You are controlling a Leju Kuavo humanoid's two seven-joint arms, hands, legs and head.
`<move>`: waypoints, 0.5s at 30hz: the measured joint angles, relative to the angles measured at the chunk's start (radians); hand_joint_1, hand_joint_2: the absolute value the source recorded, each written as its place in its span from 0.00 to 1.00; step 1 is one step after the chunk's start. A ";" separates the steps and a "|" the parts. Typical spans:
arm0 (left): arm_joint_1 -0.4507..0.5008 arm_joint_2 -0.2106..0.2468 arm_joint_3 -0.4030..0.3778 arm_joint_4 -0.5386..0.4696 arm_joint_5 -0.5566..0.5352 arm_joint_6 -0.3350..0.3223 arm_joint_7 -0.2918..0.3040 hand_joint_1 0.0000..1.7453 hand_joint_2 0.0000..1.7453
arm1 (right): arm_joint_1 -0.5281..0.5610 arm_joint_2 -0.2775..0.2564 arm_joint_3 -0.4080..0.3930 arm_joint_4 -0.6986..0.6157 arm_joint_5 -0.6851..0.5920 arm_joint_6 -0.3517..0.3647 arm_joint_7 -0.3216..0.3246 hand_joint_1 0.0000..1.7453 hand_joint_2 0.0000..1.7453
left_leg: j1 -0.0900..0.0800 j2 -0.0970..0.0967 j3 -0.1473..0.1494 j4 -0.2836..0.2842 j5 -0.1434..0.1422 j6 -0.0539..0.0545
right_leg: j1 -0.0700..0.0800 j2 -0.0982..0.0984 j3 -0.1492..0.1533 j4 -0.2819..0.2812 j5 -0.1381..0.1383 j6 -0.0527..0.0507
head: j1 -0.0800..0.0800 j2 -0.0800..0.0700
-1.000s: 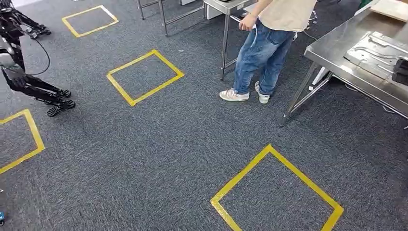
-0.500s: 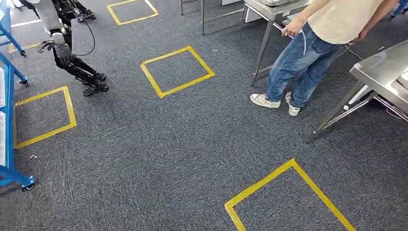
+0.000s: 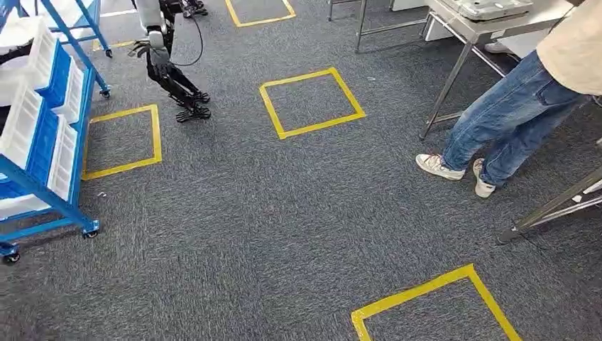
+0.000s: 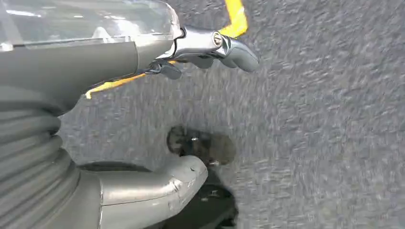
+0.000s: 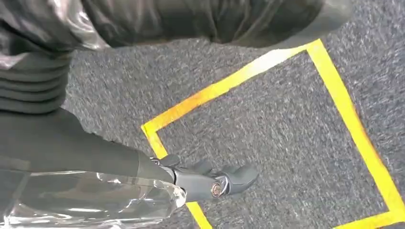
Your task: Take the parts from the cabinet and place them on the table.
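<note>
Newly in view — blue cabinet (image 3: 42,142), half cut off

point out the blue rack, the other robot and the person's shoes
blue rack (image 3: 44,190), head view, on its lower blue frame rail
other robot (image 3: 169,71), head view, on its dark leg
shoes (image 3: 438,167), head view, on the nearer white shoe

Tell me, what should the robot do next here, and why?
Probably turn a little further left and step toward the blue rack holding white bins. It stands at the head view's left edge, across the carpet, and the left robot hand and right robot hand both hang over the floor holding nothing, so no part has been picked up yet.
</note>
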 joint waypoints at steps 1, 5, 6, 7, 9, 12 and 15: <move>0.000 0.000 0.000 0.000 0.000 0.000 0.000 0.00 1.00 | 0.001 0.000 0.000 0.000 0.002 0.000 0.000 0.00 0.00 | -0.008 0.068 -0.011 0.028 -0.019 -0.002 | 0.004 -0.012 0.005 -0.005 0.000 -0.005 | -0.001 0.000; -0.007 0.000 0.000 0.000 0.000 -0.001 -0.003 0.00 1.00 | 0.007 -0.001 0.000 0.000 0.002 0.000 -0.002 0.00 0.00 | -0.001 0.117 -0.150 0.303 -0.141 -0.015 | 0.013 -0.079 0.009 -0.004 -0.008 -0.015 | -0.002 0.000; -0.004 0.000 0.001 0.000 0.000 -0.001 -0.003 0.00 1.00 | 0.005 -0.001 0.000 0.000 0.002 0.000 -0.003 0.00 0.00 | 0.000 0.119 -0.153 0.310 -0.130 -0.016 | 0.013 -0.094 0.011 -0.004 -0.010 -0.014 | -0.001 0.000; -0.002 0.000 0.001 0.000 0.000 -0.002 -0.003 0.00 1.00 | 0.004 -0.001 0.000 0.000 0.002 0.000 -0.003 0.00 0.00 | 0.001 0.122 -0.128 0.263 -0.095 -0.016 | 0.014 -0.106 0.014 -0.004 -0.013 -0.013 | -0.002 0.000; -0.001 0.000 0.001 0.000 0.000 -0.002 -0.003 0.00 1.00 | 0.003 -0.001 0.000 0.000 0.003 0.000 -0.005 0.00 0.00 | 0.000 0.144 -0.032 0.086 -0.009 -0.010 | 0.014 -0.129 0.026 -0.004 -0.020 -0.008 | -0.002 0.000; -0.008 0.000 0.001 0.000 0.000 -0.002 -0.006 0.00 1.00 | 0.002 -0.002 0.000 0.000 0.005 0.000 -0.005 0.00 0.00 | -0.014 0.188 0.014 -0.005 0.001 0.009 | 0.021 -0.155 0.035 -0.003 -0.031 0.007 | -0.001 0.000; -0.004 0.000 0.002 0.000 0.000 -0.002 -0.006 0.00 1.00 | -0.009 -0.002 0.001 0.000 0.009 0.001 -0.006 0.00 0.00 | -0.013 0.156 0.021 -0.020 0.008 0.027 | 0.021 -0.179 0.044 -0.010 -0.037 0.024 | -0.001 0.000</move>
